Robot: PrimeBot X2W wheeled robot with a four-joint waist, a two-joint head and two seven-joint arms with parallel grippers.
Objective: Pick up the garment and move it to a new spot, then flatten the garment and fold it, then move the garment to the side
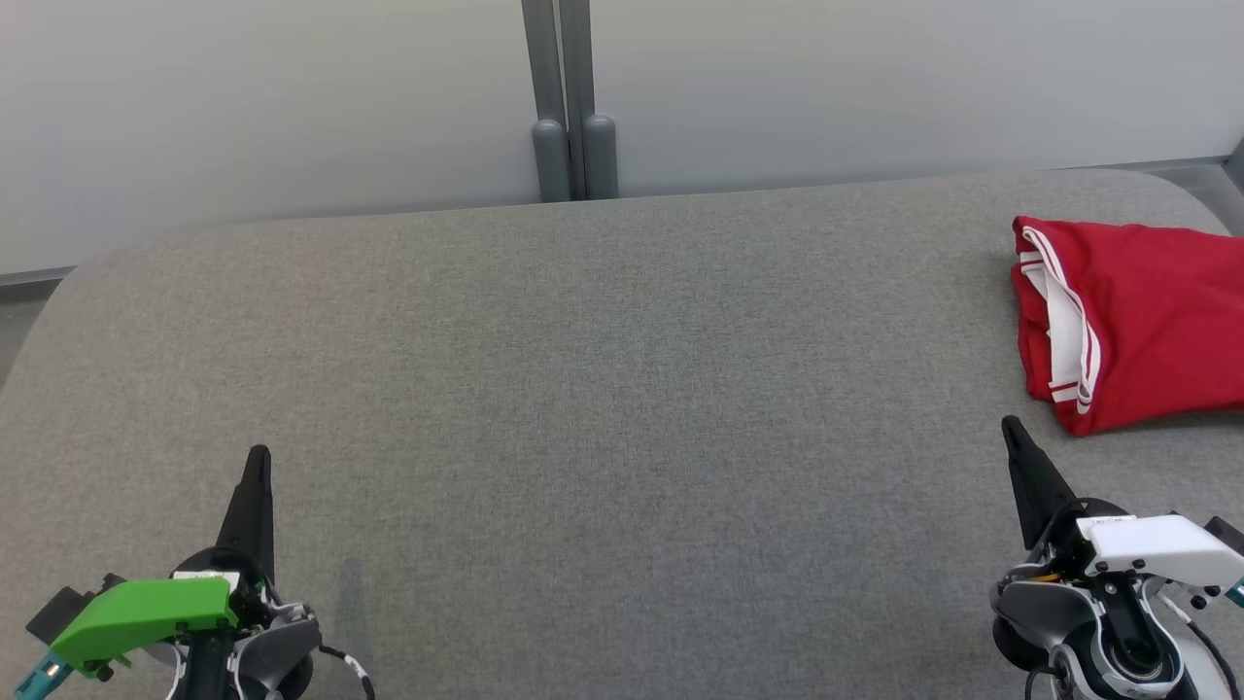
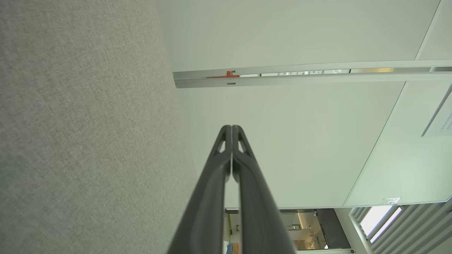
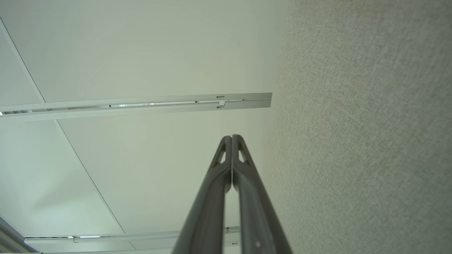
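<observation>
A folded red cloth piece [image 1: 1137,321] lies at the far right of the grey surface, cut off by the head view's right edge. A white band with red stripes shows along its left side. No lettering or number shows on it, so I cannot tell whether this is the garment or the other red piece. My right gripper [image 1: 1011,425] is shut and empty, just below and left of the piece's near corner and apart from it. My left gripper [image 1: 258,457] is shut and empty at the lower left. The fingers are pressed together in both wrist views, left gripper [image 2: 232,127] and right gripper [image 3: 232,136].
The grey fabric surface [image 1: 603,389] spans the head view, with rounded far corners. Behind it stands a pale wall with a grey post [image 1: 571,97] at its middle. The wrist views look along the surface toward pale wall panels.
</observation>
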